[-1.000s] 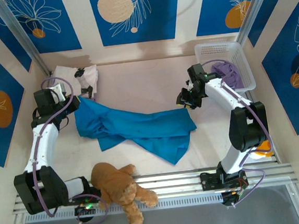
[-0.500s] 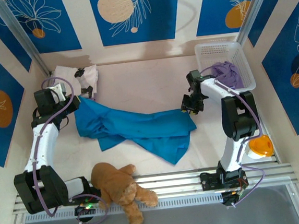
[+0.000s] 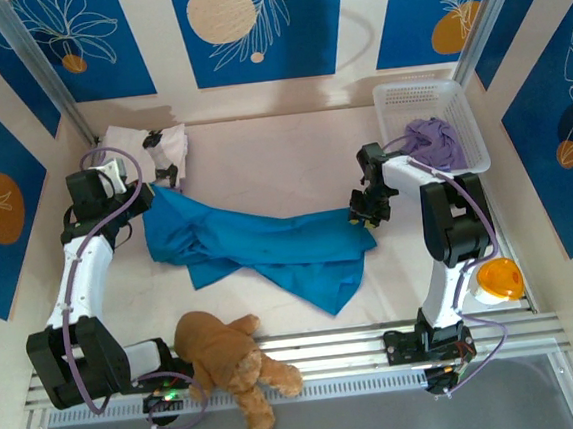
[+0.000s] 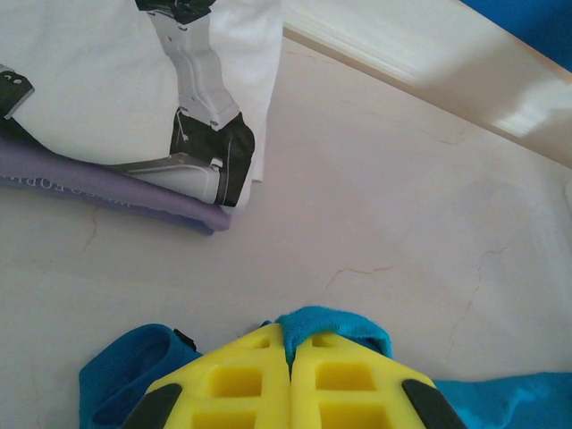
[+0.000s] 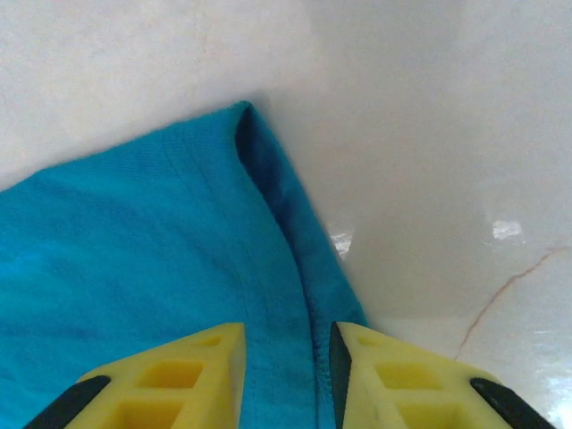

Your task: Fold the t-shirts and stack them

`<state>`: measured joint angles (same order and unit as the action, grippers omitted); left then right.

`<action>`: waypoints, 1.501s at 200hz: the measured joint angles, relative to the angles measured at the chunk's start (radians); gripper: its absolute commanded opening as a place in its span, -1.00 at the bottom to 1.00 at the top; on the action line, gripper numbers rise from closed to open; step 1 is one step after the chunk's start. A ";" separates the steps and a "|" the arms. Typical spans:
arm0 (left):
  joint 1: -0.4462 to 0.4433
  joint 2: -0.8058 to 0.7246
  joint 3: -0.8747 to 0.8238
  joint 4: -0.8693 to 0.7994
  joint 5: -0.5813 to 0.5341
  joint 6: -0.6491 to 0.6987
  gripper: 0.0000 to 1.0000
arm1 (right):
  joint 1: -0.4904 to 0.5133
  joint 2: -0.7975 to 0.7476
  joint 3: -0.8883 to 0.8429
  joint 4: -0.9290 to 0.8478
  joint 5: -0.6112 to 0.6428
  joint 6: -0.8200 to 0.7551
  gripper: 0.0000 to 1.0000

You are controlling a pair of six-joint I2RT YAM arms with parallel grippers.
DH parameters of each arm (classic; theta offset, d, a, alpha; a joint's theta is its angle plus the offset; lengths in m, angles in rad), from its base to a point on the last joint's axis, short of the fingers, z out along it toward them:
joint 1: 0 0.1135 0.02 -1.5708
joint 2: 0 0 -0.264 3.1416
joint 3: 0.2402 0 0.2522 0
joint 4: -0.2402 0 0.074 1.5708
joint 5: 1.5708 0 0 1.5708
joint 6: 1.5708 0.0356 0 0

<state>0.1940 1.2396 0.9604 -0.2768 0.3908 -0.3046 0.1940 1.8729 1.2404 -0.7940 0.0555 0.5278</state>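
The teal-blue t-shirt (image 3: 269,246) lies crumpled across the middle of the table. My left gripper (image 3: 152,193) holds its far left corner; in the left wrist view this gripper (image 4: 290,344) is shut on a small teal fold (image 4: 335,323). My right gripper (image 3: 362,216) hangs over the shirt's right corner. In the right wrist view it (image 5: 286,344) stands open, astride the teal hem (image 5: 308,295). A folded white t-shirt with black blotches (image 4: 116,80) rests on a lavender one (image 4: 107,192) at the back left.
A white basket (image 3: 421,87) at the back right holds a lavender t-shirt (image 3: 431,142). A brown teddy bear (image 3: 229,360) lies on the front rails. An orange object (image 3: 500,278) sits by the right arm's base. Walls close in on three sides.
My right gripper has dropped toward the teal shirt's right corner and its jaws have narrowed. The left arm and the shirt have not moved.
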 measured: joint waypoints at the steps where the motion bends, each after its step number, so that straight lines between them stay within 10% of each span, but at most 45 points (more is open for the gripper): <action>1: 0.000 0.000 0.000 0.000 0.000 0.000 -1.00 | 0.000 0.001 0.000 0.001 0.000 0.000 -0.38; 159: -0.007 -0.001 0.003 -0.001 -0.003 0.000 -1.00 | -0.009 -0.008 -0.007 0.018 -0.032 -0.002 -1.00; 300: -0.009 -0.088 0.526 -0.013 -0.004 -0.116 -1.00 | -0.022 -0.853 0.271 -0.056 0.079 0.057 -1.00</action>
<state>0.1848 1.1519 1.4860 -0.2893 0.3870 -0.4206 0.1719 1.0195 1.5116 -0.8505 0.1345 0.5850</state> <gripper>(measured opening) 0.049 0.063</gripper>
